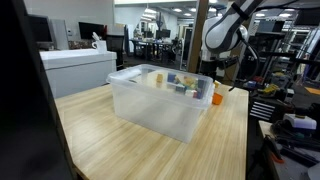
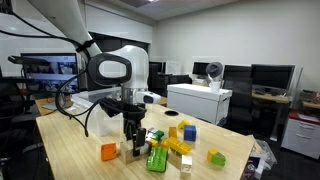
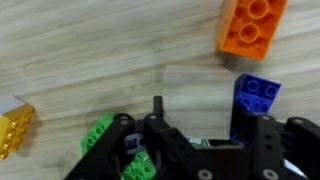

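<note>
We find the gripper (image 3: 205,118) low over the wooden table (image 3: 80,50), its jaws standing apart with a light wooden block between them and nothing clamped. In the wrist view the blue block (image 3: 258,95) lies right at the tip of one finger (whether the two touch we cannot tell), the green block (image 3: 98,135) sits beside the opposite finger, and the orange block (image 3: 253,25) and the yellow block (image 3: 12,130) lie farther off. In an exterior view a clear plastic bin (image 1: 160,105) stands on the table in front of the blocks.
</note>
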